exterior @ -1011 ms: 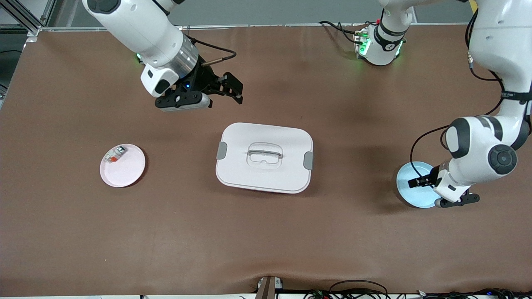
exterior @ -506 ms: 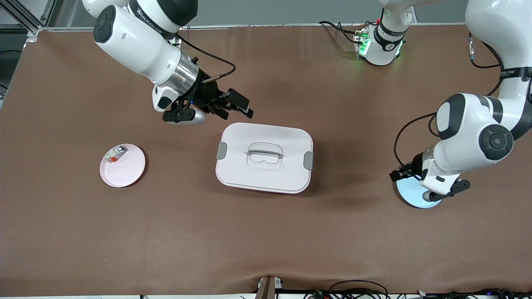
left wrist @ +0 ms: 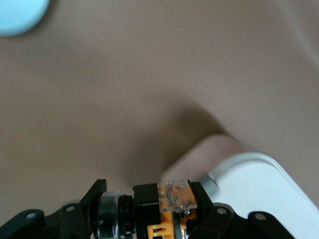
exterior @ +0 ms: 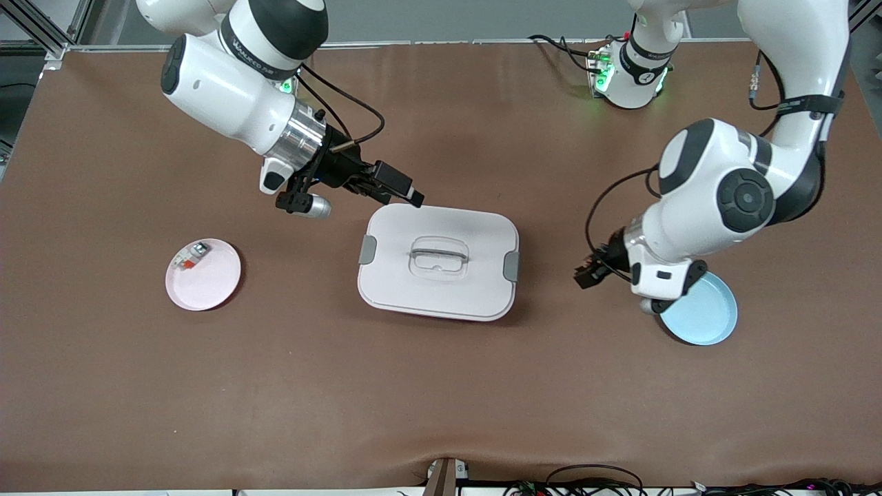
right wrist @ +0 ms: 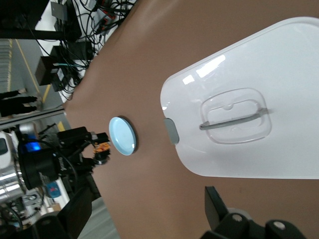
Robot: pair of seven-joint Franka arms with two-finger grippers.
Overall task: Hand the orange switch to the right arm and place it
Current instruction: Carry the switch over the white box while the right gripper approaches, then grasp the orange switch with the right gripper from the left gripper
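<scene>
Item: orange switch (left wrist: 174,199), clamped in the left gripper (exterior: 591,270), over bare table between white box (exterior: 438,262) and blue plate (exterior: 703,313). Right gripper (exterior: 396,193), spread and empty, over the box edge. Handover judged pending; alignment of both grippers required.

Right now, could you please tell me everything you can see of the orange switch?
The orange switch is a small blocky part with a black body and an orange face under what looks like a clear glossy cover, with an orange tab below it. It appears to be plastic. It is off the table, clamped between the fingers of the left gripper, which hangs over bare table between the white lidded box and the blue plate. Nothing else touches it. The right wrist view shows it as an orange speck.
</scene>
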